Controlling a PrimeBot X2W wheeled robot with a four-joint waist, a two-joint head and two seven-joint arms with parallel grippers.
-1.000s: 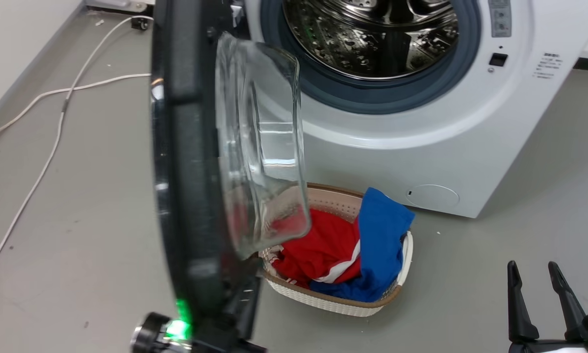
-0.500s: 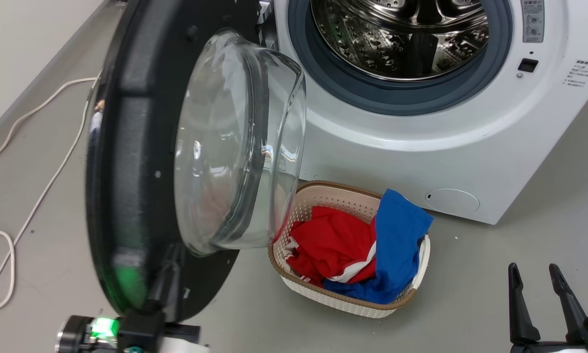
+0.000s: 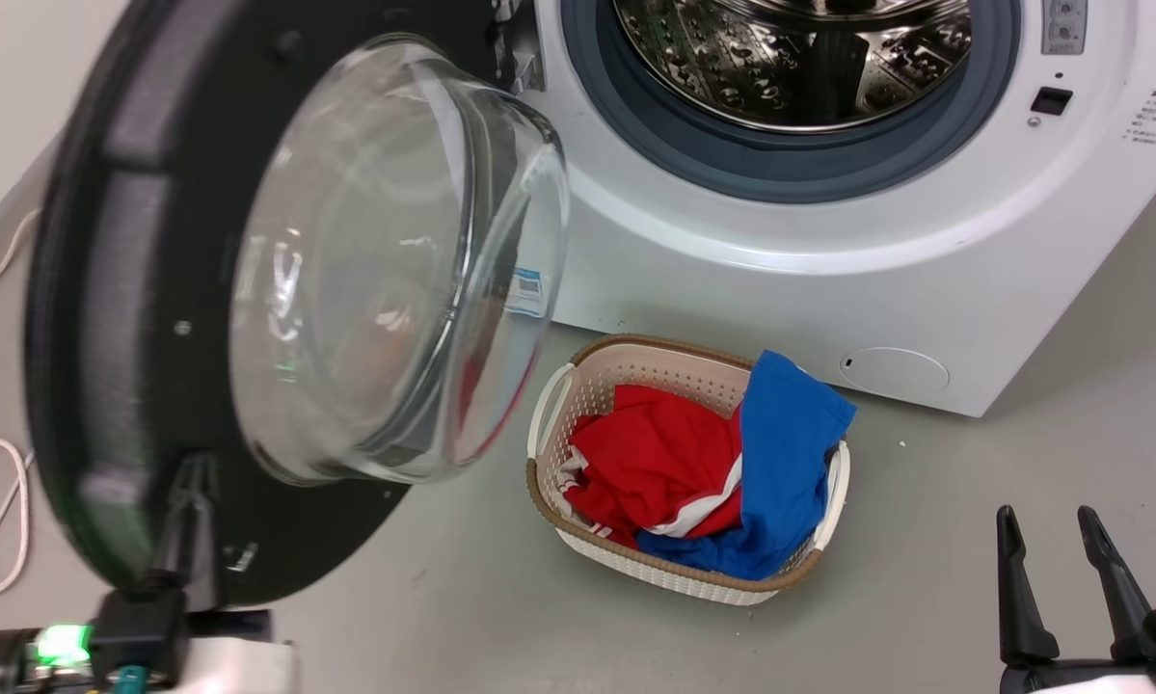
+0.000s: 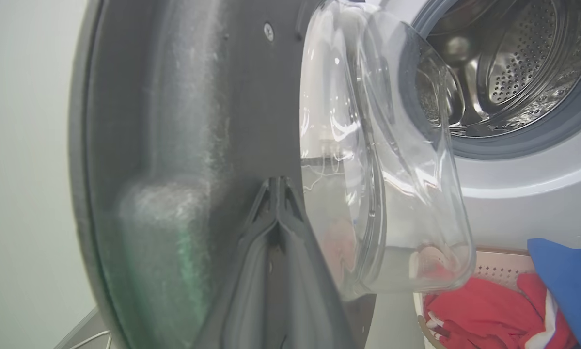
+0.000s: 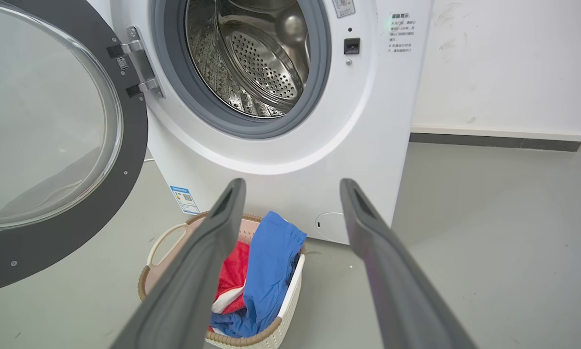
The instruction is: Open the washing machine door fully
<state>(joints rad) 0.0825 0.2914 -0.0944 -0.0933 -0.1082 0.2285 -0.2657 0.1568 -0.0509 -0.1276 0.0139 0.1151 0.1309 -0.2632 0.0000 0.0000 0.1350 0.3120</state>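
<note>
Matt black plastic and clear, glossy glass on the washing machine door [image 3: 105, 289]; right of it, shiny perforated steel drum [image 3: 799, 58], woven-look plastic basket [image 3: 655, 578], soft cloth [image 3: 655, 463].

Washing machine door [image 3: 105, 289] stands swung out left of the washing machine [image 3: 732, 289], hinged at the drum opening's [image 3: 809, 58] left. Basket [image 3: 635, 344] on floor [image 3: 925, 598] before machine, just right of door; clothes [image 3: 655, 463] in it. Right gripper [image 3: 1045, 516] well right of basket.
</note>
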